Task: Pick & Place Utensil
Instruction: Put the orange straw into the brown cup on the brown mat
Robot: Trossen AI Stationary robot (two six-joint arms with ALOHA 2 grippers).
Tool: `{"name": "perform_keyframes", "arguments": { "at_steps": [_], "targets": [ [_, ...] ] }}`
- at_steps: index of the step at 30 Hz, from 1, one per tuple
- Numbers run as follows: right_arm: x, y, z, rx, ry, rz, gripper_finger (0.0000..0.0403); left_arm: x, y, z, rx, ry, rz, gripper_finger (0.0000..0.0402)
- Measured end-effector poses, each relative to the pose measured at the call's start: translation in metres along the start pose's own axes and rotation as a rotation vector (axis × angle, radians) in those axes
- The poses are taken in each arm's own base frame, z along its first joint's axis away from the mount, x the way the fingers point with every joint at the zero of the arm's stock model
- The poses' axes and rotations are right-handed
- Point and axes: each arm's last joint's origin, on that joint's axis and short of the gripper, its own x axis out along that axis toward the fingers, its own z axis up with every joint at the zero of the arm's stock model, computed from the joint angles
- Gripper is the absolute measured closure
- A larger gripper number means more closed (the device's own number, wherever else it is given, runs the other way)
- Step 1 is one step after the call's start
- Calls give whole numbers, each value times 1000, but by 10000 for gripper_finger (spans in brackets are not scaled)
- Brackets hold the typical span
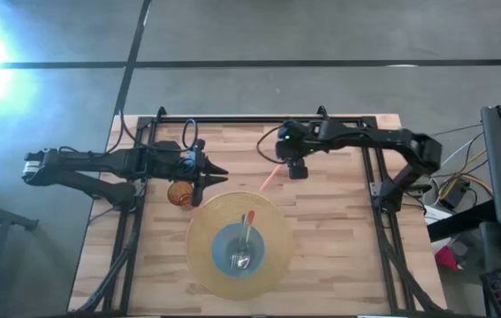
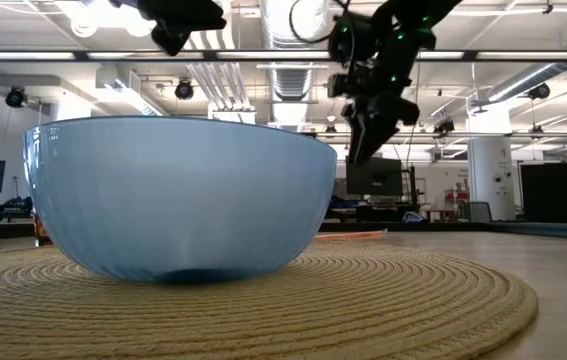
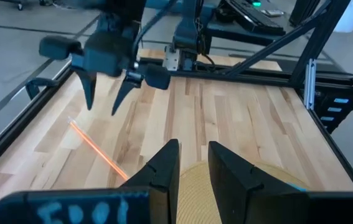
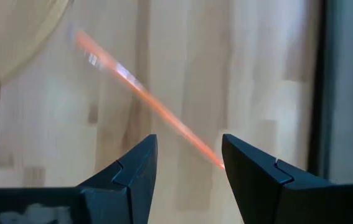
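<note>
blue bowl [image 2: 178, 195] on woven mat [image 2: 363, 300]

Readable text: almost none

We find only faint pale handwriting on the left gripper's [image 3: 193, 163] dark body, behind its fingers; we cannot make the letters out.

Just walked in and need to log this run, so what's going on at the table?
The right gripper hangs with open jaws above a thin orange utensil lying on the wooden table, apparently about to pick it up. A spoon already sits in the blue bowl on the woven mat. The left gripper waits with open jaws near the mat's edge, beside a small brown cup.
</note>
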Motion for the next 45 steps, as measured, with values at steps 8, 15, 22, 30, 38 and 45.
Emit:
{"name": "perform_keyframes", "arguments": {
  "at_steps": [8, 15, 22, 30, 38, 45],
  "targets": [
    [37, 8, 4, -141, 174, 101, 225, 0, 0, -4, -1, 39, 3, 323],
    [56, 14, 9, -253, 197, 125, 225, 0, 0, -4, -1, 39, 3, 323],
    [71, 17, 16, -317, 150, 107, 225, 0, 0, -4, -1, 40, 3, 323],
    [84, 19, 17, -341, 146, 112, 225, 0, 0, -5, 6, 48, 4, 323],
    [111, 23, 16, -343, 205, 132, 225, 0, 1, -7, 6, 67, 5, 323],
    [119, 20, 22, -349, 243, 110, 225, 0, 1, -8, 6, 82, 6, 323]
  ]
}}
